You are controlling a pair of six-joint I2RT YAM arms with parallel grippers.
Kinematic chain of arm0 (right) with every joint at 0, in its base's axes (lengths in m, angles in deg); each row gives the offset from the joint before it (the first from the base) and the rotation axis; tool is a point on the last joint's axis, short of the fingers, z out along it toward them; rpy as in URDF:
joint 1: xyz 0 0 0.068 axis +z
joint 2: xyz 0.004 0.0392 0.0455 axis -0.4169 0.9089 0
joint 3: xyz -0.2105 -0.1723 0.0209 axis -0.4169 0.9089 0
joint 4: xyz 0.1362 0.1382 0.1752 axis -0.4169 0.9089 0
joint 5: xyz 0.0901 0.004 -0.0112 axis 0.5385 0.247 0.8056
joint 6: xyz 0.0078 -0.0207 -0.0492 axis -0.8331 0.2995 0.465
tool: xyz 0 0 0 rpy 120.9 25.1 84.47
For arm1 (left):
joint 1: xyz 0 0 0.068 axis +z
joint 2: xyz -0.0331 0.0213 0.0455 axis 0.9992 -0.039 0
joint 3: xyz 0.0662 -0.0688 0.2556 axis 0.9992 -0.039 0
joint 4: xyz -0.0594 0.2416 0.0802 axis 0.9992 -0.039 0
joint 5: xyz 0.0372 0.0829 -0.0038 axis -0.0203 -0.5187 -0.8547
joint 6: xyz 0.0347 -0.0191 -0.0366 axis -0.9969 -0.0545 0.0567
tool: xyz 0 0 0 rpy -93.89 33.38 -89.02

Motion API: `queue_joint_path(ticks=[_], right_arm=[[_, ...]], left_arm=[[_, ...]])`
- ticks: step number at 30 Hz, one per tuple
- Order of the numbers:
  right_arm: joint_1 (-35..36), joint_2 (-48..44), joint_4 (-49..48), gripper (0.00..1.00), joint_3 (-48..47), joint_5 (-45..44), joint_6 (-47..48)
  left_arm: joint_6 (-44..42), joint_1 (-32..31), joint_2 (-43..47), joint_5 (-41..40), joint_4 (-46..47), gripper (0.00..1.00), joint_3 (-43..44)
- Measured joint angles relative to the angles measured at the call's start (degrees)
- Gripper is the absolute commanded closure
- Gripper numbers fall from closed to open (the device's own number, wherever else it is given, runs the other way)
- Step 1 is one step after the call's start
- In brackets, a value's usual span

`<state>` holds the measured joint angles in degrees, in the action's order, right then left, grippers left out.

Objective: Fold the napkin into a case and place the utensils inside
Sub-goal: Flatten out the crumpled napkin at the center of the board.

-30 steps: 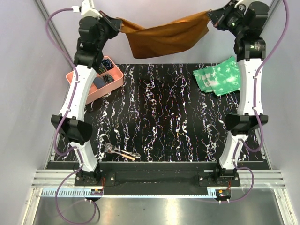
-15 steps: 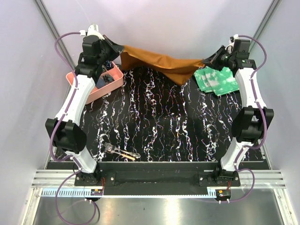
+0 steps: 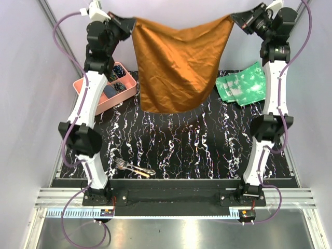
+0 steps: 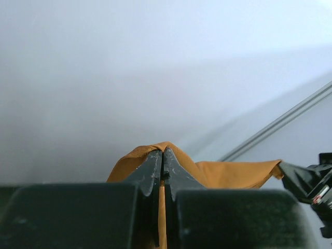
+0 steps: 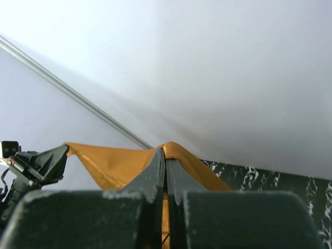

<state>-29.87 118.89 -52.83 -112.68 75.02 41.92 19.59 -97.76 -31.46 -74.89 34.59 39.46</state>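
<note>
The rust-brown napkin (image 3: 176,62) hangs spread out high over the back of the table, held by its two top corners. My left gripper (image 3: 130,22) is shut on its left corner; the cloth (image 4: 228,174) bulges over the closed jaws. My right gripper (image 3: 234,18) is shut on its right corner; the cloth (image 5: 114,163) drapes over the closed jaws. The utensils lie at the front left of the table: a small silver fork (image 3: 123,164) and a slim silver piece with an orange-tan end (image 3: 141,171). No folded case is in view.
A pink compartment tray (image 3: 85,88) with small items stands at the back left, partly behind the left arm. Green mottled cloths (image 3: 241,85) lie at the back right. The black marbled mat (image 3: 181,150) covers the table.
Both grippers dipped and then rose again high up over the table's back, and the napkin now hangs open as a full sheet instead of sagging in a bunched band.
</note>
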Motion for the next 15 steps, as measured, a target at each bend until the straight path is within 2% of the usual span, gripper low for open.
queue_joint_path(ticks=[3,7,11,15], right_arm=[[0.0,6.27,-0.48,1.0,-9.7,0.44,-2.62],[0.0,7.1,-0.57,1.0,-9.92,0.44,-4.28],[0.0,3.89,-1.31,1.0,-4.0,0.55,-4.17],[0.0,-2.43,-0.37,1.0,6.8,0.96,-3.37]], left_arm=[[0.11,0.15,-4.48,-0.02,1.46,1.0,7.21],[0.63,0.35,-6.32,0.09,2.78,1.0,10.19],[0.72,0.44,-5.57,0.48,4.37,1.0,8.57],[1.92,0.55,0.5,1.79,6.12,1.0,-2.84]])
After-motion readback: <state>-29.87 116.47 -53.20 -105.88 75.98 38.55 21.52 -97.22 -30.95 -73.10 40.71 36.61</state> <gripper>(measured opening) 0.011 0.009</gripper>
